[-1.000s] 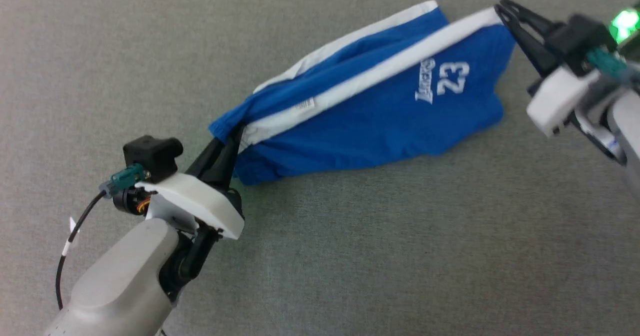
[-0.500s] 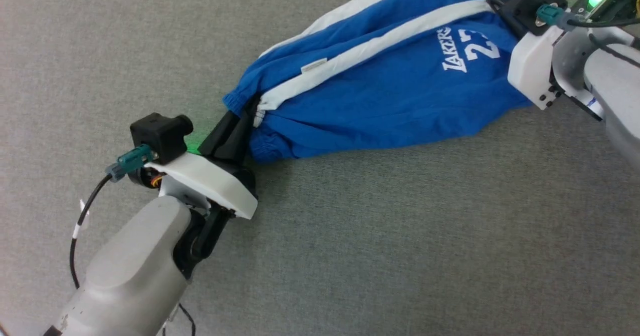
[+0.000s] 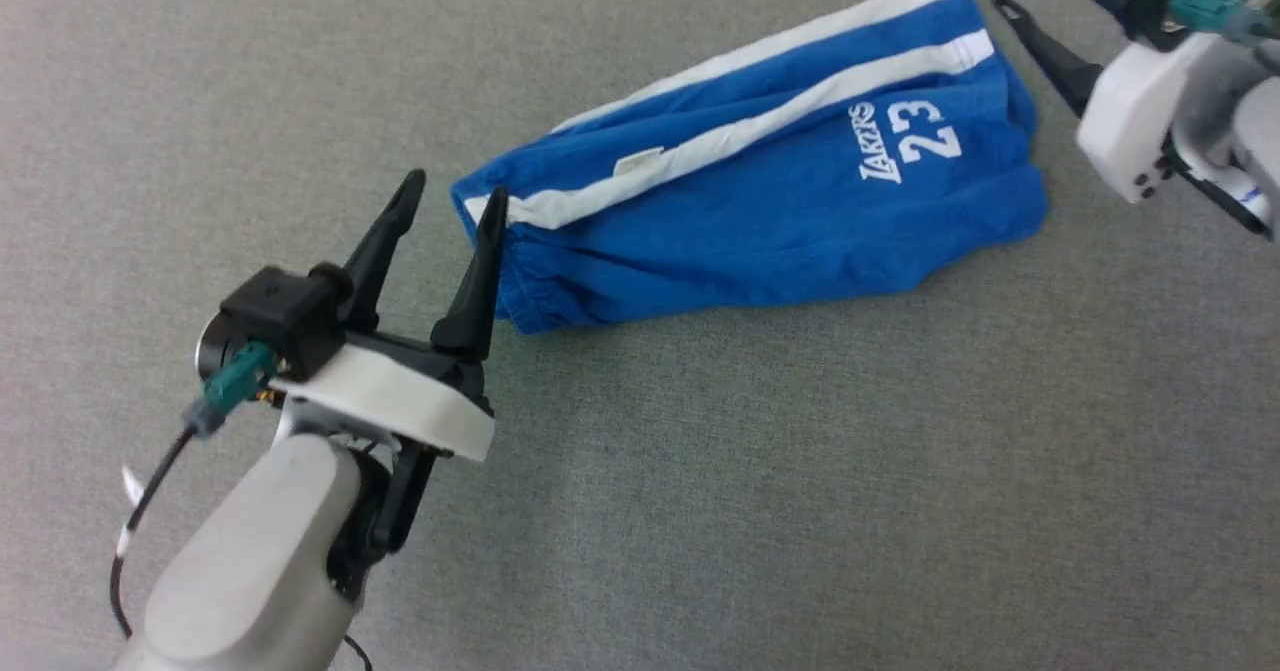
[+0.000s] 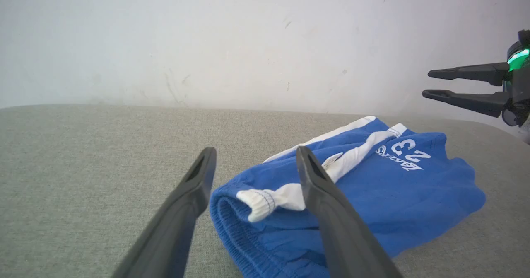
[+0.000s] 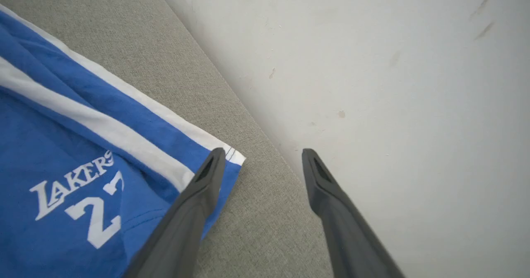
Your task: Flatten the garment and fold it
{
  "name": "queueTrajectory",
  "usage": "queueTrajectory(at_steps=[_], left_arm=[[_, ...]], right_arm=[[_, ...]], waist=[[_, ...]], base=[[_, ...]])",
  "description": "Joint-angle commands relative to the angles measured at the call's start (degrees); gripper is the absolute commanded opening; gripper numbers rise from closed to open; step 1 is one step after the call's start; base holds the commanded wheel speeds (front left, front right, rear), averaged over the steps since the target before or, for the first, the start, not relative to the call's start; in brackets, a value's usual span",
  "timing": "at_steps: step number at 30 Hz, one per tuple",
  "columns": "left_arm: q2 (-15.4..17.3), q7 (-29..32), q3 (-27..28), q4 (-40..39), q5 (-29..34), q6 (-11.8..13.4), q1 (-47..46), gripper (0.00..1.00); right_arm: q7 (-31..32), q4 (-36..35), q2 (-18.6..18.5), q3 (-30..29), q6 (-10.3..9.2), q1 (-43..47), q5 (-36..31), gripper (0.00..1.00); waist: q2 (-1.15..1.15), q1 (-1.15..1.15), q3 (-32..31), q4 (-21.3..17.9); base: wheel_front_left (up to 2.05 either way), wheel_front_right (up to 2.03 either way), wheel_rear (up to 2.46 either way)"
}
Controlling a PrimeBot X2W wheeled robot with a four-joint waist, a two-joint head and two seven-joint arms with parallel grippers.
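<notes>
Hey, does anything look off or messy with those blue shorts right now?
Nothing damaged. The shorts seem doubled over lengthwise, not flat: the gathered waistband is bunched by the open left gripper, and the lower edge is rumpled. The right gripper is open beside the hem corner.

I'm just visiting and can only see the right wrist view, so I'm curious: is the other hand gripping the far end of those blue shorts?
Observer: No. In the head view the left hand is open. Its fingers are spread at the waistband end of the shorts, not closed on it.
Operator: And are they lying flat down there?
Observer: Mostly. They are stretched out on the grey surface, but the waistband end is gathered and puckered rather than smooth.
</notes>
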Motion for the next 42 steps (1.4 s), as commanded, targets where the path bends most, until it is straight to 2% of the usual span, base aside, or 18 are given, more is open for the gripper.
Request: queueTrajectory(at_steps=[1, 6, 12, 16, 20, 24, 29, 33, 40, 41, 42], left_arm=[[0.0, 0.1, 1.0, -1.6, 1.5, 0.7, 1.8, 1.00], [0.2, 0.1, 5.2, -8.5, 8.3, 4.3, 6.3, 1.00], [-1.7, 0.1, 11.5, -14.7, 18.6, 9.8, 11.0, 1.00], [-5.4, 0.1, 13.9, -17.2, 25.2, 12.8, 13.9, 1.00], [-10.4, 0.1, 16.5, -18.3, 28.4, 13.5, 16.2, 1.00], [-14.9, 0.1, 18.7, -17.5, 30.1, 11.5, 17.5, 1.00], [-19.3, 0.1, 21.2, -15.4, 31.2, 7.4, 18.1, 1.00], [-21.1, 0.1, 23.1, -14.9, 32.1, 4.7, 17.4, 1.00], [-22.1, 0.1, 24.0, -10.5, 31.7, -1.7, 14.7, 1.00], [-22.2, 0.1, 23.9, -9.0, 31.9, -2.8, 14.2, 1.00], [-22.2, 0.1, 23.9, -7.8, 31.9, -3.8, 13.3, 1.00]], right_arm=[[-0.3, -0.6, -0.9, 0.6, -0.12, -0.7, 0.9, 1.00], [6.6, -5.1, -4.7, 3.0, -0.12, -0.5, 5.7, 1.00], [25.1, -13.2, -9.3, 3.9, -0.12, -1.0, 14.3, 1.00], [39.6, -17.2, -11.7, 4.1, -0.12, -1.4, 20.0, 1.00], [47.1, -18.3, -12.7, 4.1, -0.12, -2.2, 23.0, 1.00], [49.2, -15.7, -12.7, 4.0, -0.12, -2.5, 24.2, 1.00], [48.1, -11.8, -11.4, 3.5, -0.12, -0.7, 25.2, 1.00], [46.6, -8.8, -10.2, 3.6, -0.12, 1.7, 25.1, 1.00], [45.6, -7.1, -8.6, 3.8, -0.12, 4.5, 25.5, 1.00], [45.5, -7.2, -8.4, 3.8, -0.12, 4.7, 25.6, 0.50], [45.0, -7.2, -8.2, 3.8, -0.12, 4.7, 25.7, 0.16]], waist=[[0.00, 0.00, -3.4, -0.1], [0.00, 0.00, -6.2, 0.6], [0.00, 0.00, -6.8, 2.2], [0.00, 0.00, -5.6, 3.9], [0.00, 0.00, -3.9, 6.0], [0.00, 0.00, -2.0, 8.3], [0.00, 0.00, -0.3, 10.4], [0.00, 0.00, 0.4, 11.0], [0.00, 0.00, 0.7, 10.1], [0.00, 0.00, 0.5, 9.8], [0.00, 0.00, 0.3, 9.5]], base=[[0.00, 0.00, 0.00], [0.00, 0.00, 0.00], [0.00, 0.00, 0.00], [0.00, 0.00, 0.00], [0.00, 0.00, 0.00], [0.00, 0.00, 0.00], [0.00, 0.00, 0.00], [0.00, 0.00, 0.00], [0.00, 0.00, 0.00], [0.00, 0.00, 0.00], [0.00, 0.00, 0.00]])
